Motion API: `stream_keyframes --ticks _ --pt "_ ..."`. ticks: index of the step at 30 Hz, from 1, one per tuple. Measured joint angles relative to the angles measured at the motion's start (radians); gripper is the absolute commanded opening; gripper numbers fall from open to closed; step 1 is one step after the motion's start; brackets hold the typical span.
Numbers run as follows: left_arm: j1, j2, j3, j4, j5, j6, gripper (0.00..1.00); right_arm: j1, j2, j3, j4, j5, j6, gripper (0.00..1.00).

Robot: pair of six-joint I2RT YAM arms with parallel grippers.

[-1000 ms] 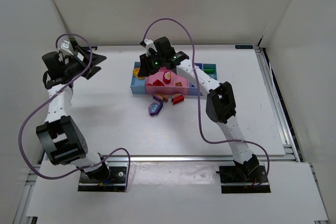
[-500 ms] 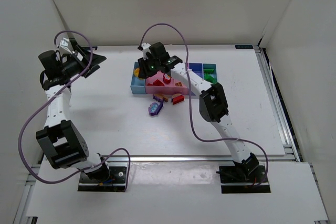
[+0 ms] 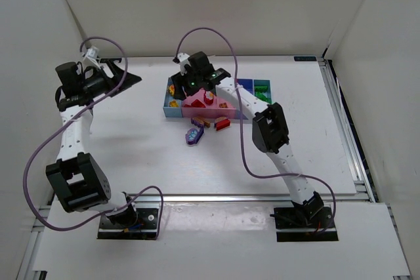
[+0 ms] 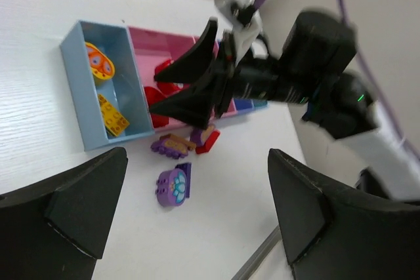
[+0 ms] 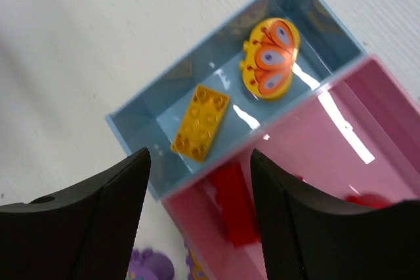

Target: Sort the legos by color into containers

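Right gripper (image 5: 200,162), jaws apart and empty, hovers over the light blue rectangular plastic bin (image 5: 128,132) at the row's left end. Left gripper (image 4: 197,188) gapes wide above the white tabletop (image 3: 131,136), well left of it.

bright, even light, soft shadows; white glare streaks the pink bin (image 5: 308,168); my right claw (image 5: 198,155) looms dark, unfocused.

purple lego (image 5: 149,268) cropped (bottom edge), arm (image 4: 321,50) blurred
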Motion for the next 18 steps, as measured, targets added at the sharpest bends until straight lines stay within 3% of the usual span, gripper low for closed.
stream_keyframes --ticks 3,13,16,18 --pt "-0.055 -0.005 0.006 -0.080 0.022 0.127 0.93 -0.031 -0.103 -0.089 -0.027 0.000 -0.044 0.66" --pt "-0.269 -0.040 -0.002 -0.400 0.017 0.591 0.68 -0.280 -0.711 -0.502 -0.054 -0.012 -0.249 0.66" --pt "-0.369 -0.041 -0.010 -0.478 -0.045 0.715 0.72 -0.316 -0.822 -0.604 -0.051 -0.011 -0.290 0.66" --pt "-0.429 -0.037 -0.013 -0.533 -0.078 0.805 0.85 -0.319 -0.855 -0.659 -0.060 -0.011 -0.304 0.66"
